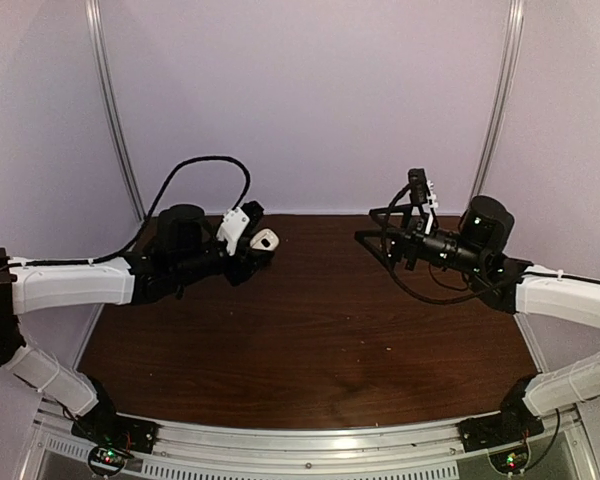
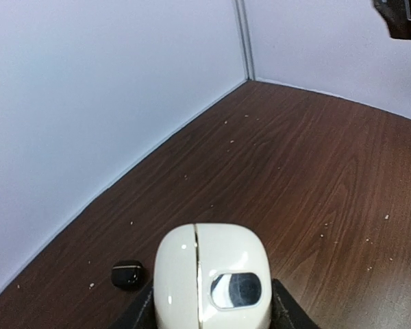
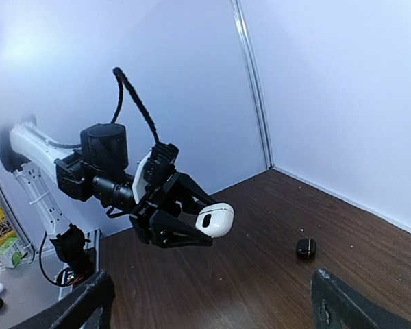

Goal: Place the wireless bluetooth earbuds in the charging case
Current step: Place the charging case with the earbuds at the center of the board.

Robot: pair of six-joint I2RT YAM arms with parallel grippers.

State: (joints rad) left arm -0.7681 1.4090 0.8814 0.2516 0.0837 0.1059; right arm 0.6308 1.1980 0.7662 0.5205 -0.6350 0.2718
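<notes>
L gripper (image 3: pixel 200 223) is clamping the white charging case (image 2: pixel 212 281) by its sides, holding it up off the table (image 1: pixel 310 340) with the lid shut, carrying it across. R gripper (image 3: pixel 211 281) is hanging opposite, jaws spread wide, empty, well apart from the case. Small black item (image 3: pixel 305 248) is lying on the wood beyond. Earbuds: not spotting any for sure.

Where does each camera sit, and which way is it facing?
Top external: above and behind the bases, looking down at the table; both arms show.
Left wrist: faces right toward a back corner; left gripper clamps the white charging case.
Right wrist: faces left at the left arm; right gripper open, fingers at bottom corners.
Shared: both wrist views show the small black object.
</notes>
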